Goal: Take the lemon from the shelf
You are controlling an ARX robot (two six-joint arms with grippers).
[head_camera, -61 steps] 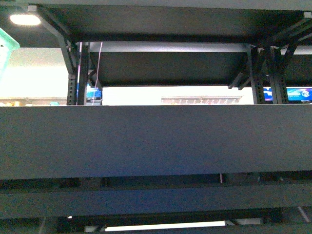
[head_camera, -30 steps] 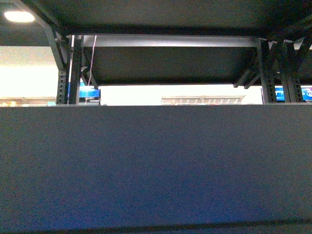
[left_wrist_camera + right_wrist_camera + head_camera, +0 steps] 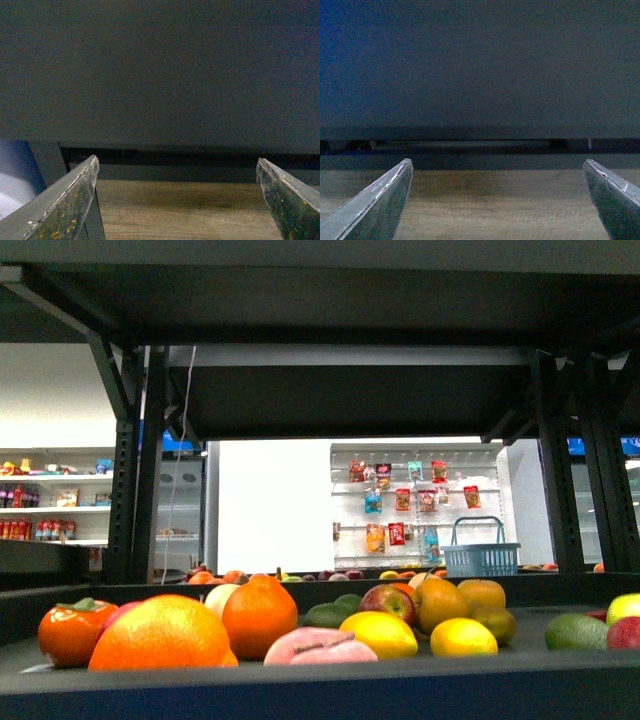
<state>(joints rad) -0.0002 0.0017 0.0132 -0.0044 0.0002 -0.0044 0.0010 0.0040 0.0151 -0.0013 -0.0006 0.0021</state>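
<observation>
The right gripper (image 3: pixel 497 165) is seen with fingers spread wide before a dark panel of the shelf (image 3: pixel 480 75); wooden floor (image 3: pixel 495 210) is seen under it

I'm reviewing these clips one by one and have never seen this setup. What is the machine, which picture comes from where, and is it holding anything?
This is a robot with two arms, each ending in a pincer. The front picture comes from a camera on its body, facing a black shelf whose tray holds fruit: an orange, an apple, an avocado, a lemon and a second lemon beside it. Neither arm shows there. The other two pictures come from cameras on the wrists. The left pincer and the right pincer are both open and hold nothing; each sees a dark panel and a wooden surface.
</observation>
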